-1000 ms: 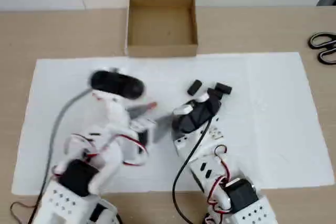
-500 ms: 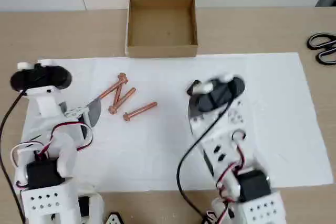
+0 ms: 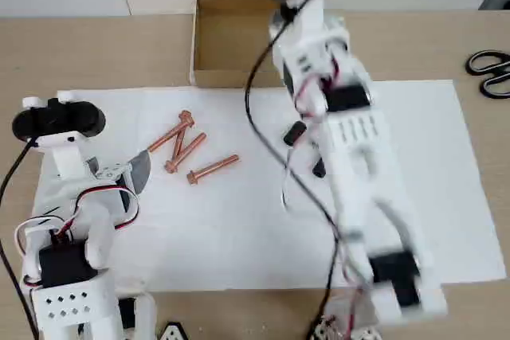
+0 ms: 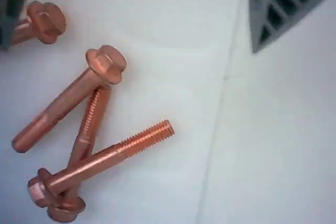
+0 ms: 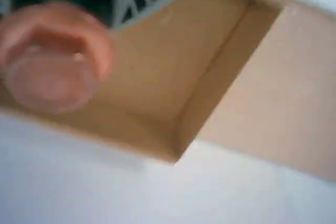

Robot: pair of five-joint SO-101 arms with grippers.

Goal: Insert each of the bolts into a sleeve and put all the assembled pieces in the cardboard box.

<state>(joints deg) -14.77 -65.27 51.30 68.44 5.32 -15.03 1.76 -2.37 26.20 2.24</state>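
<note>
White arms (image 3: 84, 197) — black servos (image 3: 60, 119); red, black cables (image 3: 263, 129); grey ribbed claw (image 3: 137, 167).

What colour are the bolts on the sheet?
The bolts are copper; best seen in the left wrist view.

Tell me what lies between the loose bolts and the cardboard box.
In the high view, only bare white paper separates the bolts from the cardboard box.

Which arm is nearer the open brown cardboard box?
Right. The right arm extends over the brown cardboard box, holding a copper bolt above it. The left arm sits back beside the loose copper bolts on the white paper, short of the box.
</note>
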